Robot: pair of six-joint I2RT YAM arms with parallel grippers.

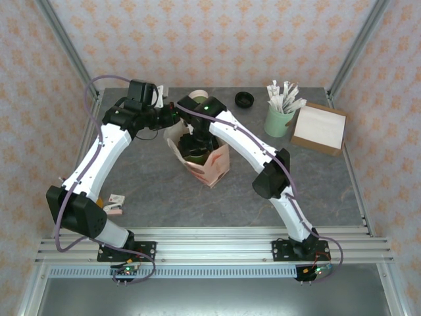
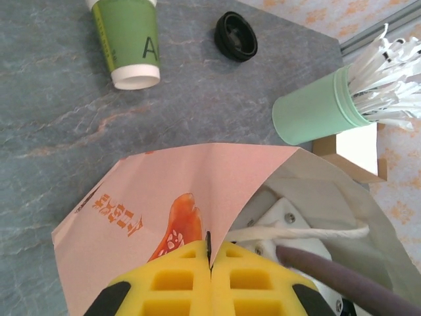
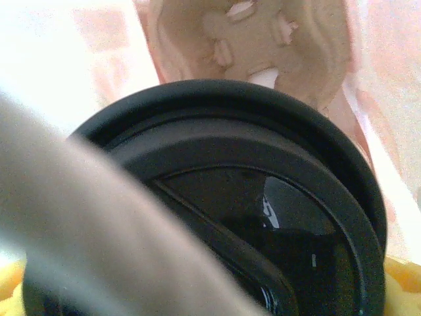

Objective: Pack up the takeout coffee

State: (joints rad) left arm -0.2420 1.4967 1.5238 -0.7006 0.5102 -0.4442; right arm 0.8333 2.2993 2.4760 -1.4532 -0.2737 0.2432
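A pink paper bag (image 1: 212,164) stands open mid-table. My left gripper (image 2: 210,253) is shut on the bag's upper edge, its yellow fingers (image 2: 177,280) pinching the paper. My right gripper (image 1: 196,145) reaches down inside the bag, shut on a takeout coffee cup; the cup's black lid (image 3: 263,217) sits close under the camera, and yellow fingers (image 3: 404,280) show at its sides. Below the cup lies a brown pulp cup carrier (image 3: 263,46). A second green cup (image 2: 128,39) stands lidless behind the bag, with a loose black lid (image 2: 235,36) to its right.
A mint-green cup of white-wrapped sticks (image 1: 279,117) and a cardboard box (image 1: 319,128) stand at the back right. Small packets (image 1: 115,203) lie near the left arm's base. A blurred grey strap crosses the right wrist view's left foreground.
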